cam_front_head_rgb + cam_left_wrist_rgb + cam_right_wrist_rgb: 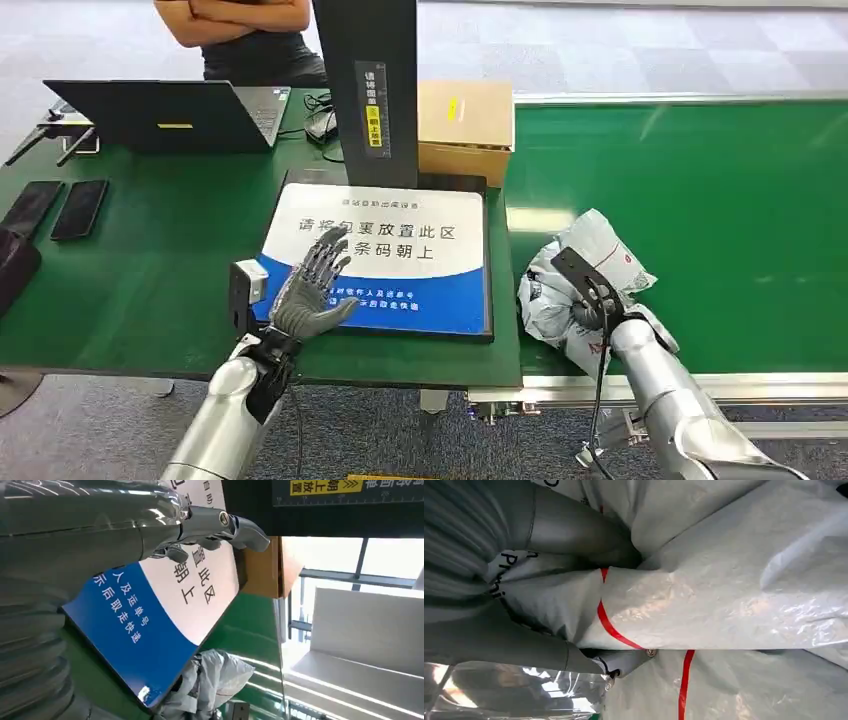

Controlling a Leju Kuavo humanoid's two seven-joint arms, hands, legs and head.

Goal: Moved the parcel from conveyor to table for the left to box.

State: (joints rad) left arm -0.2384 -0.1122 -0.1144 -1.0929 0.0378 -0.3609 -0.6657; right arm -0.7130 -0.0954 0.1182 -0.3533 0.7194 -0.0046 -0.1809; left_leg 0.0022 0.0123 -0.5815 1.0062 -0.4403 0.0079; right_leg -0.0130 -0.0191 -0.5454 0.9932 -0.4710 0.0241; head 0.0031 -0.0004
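Observation:
A crumpled grey plastic parcel (575, 285) with red lines lies on the green conveyor belt (720, 220) near its left end. My right hand (592, 300) grips the parcel; in the right wrist view its thumb and fingers (574, 530) pinch a fold of the grey plastic (724, 595). My left hand (312, 290) hovers open, fingers spread, over the near left corner of the blue and white placement board (400, 250) on the green table. The left wrist view shows the left hand (215, 525) above the board (150, 625) with the parcel (210, 680) beyond it.
A cardboard box (465, 125) stands behind the board beside a black scanner post (368, 90). A laptop (160, 115) and two phones (55, 208) lie on the table's left. A person with crossed arms (240, 25) stands behind the table.

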